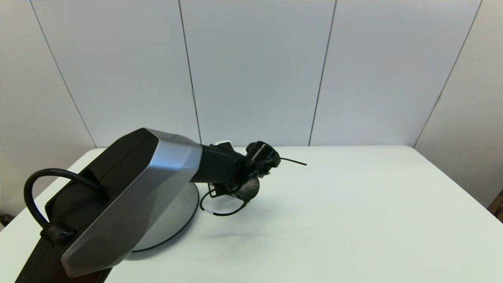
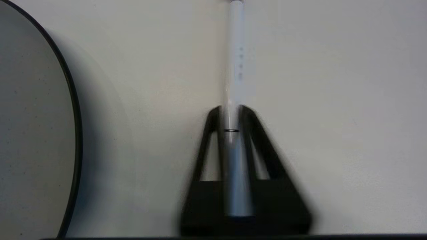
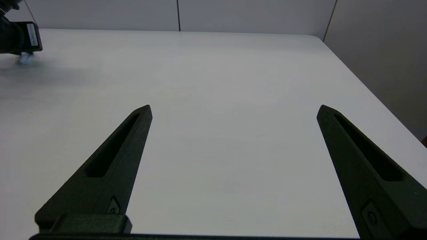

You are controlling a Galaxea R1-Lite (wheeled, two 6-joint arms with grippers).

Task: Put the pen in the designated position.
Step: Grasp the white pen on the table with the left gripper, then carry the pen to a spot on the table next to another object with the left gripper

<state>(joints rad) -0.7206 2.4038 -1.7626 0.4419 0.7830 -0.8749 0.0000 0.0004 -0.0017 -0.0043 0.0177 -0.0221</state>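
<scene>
In the left wrist view my left gripper (image 2: 230, 111) is shut on the thin white pen (image 2: 236, 66). The barrel runs out past the fingertips, with tiny dark print on it, over plain white tabletop (image 2: 333, 100). No mark for the designated position shows anywhere on the table. In the head view the left arm reaches forward over the plate, and its wrist (image 1: 257, 161) hides the fingers and the pen. My right gripper (image 3: 233, 110) stands open and holds nothing, low over bare table on the right side.
A round grey plate with a dark rim (image 2: 75, 110) lies just beside the held pen; in the head view the plate (image 1: 184, 212) sits partly under the left arm. The far table edge meets a panelled wall.
</scene>
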